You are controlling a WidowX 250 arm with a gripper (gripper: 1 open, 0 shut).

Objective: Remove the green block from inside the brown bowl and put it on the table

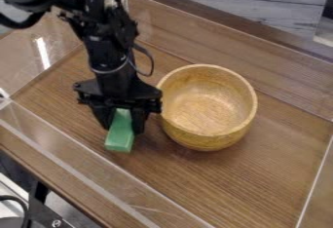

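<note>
**Green block out of the bowl, being lowered to the table**

Camera view: The black gripper (121, 113) is pointing straight down just to the left of the brown bowl (207, 105), and its jaws are pinching the upper end of the green block (121, 134). The block is hanging below the jaws, tilted a little, with its lower end at or just above the table (247, 188); whether it is touching the wood cannot be told from this angle. The bowl is sitting upright and looks empty, its pale inside showing clear to the bottom. The block is near the bowl's left wall but apart from it. Low clear walls are edging the tabletop, well away from the gripper.

As for handling, the block is reading as a stiff, solid bar with flat matte faces, probably light, so it is likely giving the jaws good purchase and is unlikely to bend or break. Because the hold is near one end, the long free end could be swinging or pivoting in the jaws; a grip across the two broad flat faces nearer the middle would be steadier.

The task appears to be in its last step: the block is already clear of the bowl and needs only to be laid down and let go. On release it may tip over flat toward the bowl.
</note>
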